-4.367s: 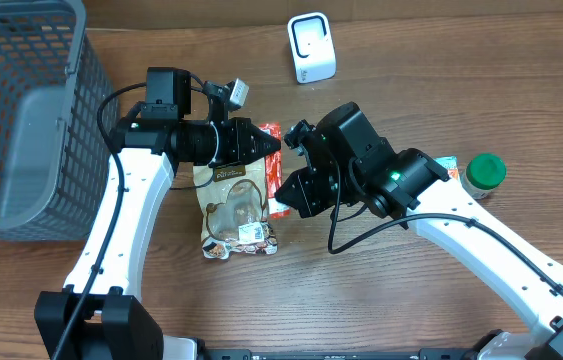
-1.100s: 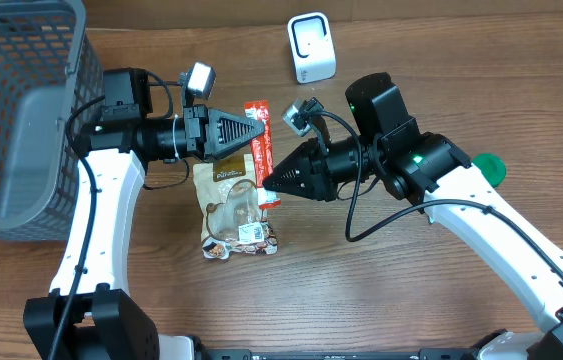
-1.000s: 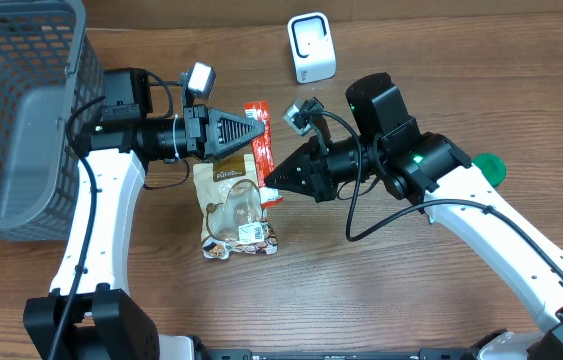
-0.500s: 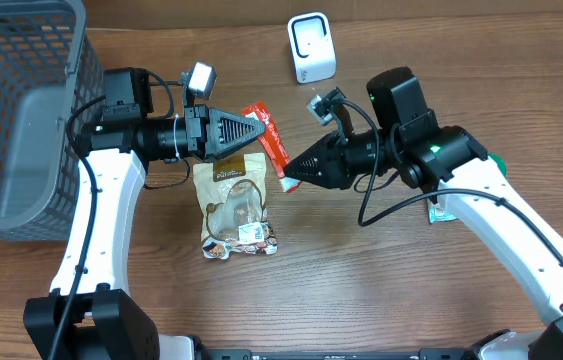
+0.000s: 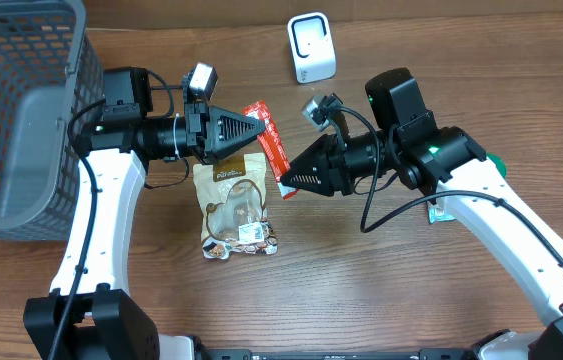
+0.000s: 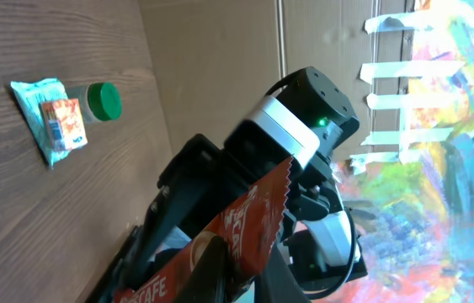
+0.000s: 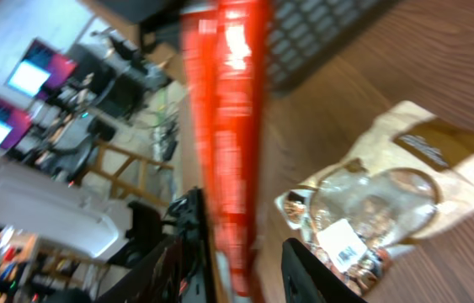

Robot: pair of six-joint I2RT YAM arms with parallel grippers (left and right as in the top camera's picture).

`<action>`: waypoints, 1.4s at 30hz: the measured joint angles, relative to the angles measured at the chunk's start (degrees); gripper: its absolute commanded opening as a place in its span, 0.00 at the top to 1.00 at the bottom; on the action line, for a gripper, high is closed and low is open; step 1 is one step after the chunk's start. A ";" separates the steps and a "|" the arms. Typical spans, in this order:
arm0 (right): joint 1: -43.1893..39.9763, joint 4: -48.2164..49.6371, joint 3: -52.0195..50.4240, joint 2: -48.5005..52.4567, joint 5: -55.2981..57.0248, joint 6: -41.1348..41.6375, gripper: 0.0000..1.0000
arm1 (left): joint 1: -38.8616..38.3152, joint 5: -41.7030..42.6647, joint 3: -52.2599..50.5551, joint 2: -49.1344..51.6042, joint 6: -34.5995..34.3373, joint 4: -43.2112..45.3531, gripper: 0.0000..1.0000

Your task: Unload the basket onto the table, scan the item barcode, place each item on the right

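A long, narrow red foil snack sachet with white lettering [image 5: 269,150] is held in the air above the brown wooden table [image 5: 411,290], between the two arms. Its upper part is pinched in the left gripper [image 5: 259,128], whose jaws are closed together on it. In the left wrist view the sachet [image 6: 249,215] is seen rising from between those fingers with its serrated end uppermost.

The right gripper [image 5: 283,185] is placed at the sachet's lower end. In the right wrist view its fingers [image 7: 302,269] are seen standing apart on either side of the red strip [image 7: 228,126], with no clear pinch, so the sachet is judged to be carried by the left gripper alone.

A tan and clear plastic snack pouch [image 5: 233,205] lies flat on the table below the sachet. A small white rounded scanner unit [image 5: 311,47] stands well apart, near the far edge.

The sachet is judged to be very light, thin and limp, with a glossy skin that can slip or twist in a single pinch. A hold on the flat sealed end is suggested, since the crimp is stiffer there and the printed faces are left uncovered. A second pinch at the other end would keep it taut and flat for the scanner. No barcode can be made out on the sachet in any view.
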 measured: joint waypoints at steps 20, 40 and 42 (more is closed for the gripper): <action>4.22 1.57 -0.02 0.00 1.66 -2.97 0.73 | 0.00 0.48 0.00 0.00 -7.48 4.09 0.96; 5.20 2.69 -0.07 0.00 8.41 -2.99 0.60 | 0.00 0.50 0.00 0.00 -7.65 4.74 0.96; 5.88 2.86 -0.07 0.00 8.24 -2.99 0.60 | 0.00 0.50 0.00 0.00 -7.65 4.96 0.96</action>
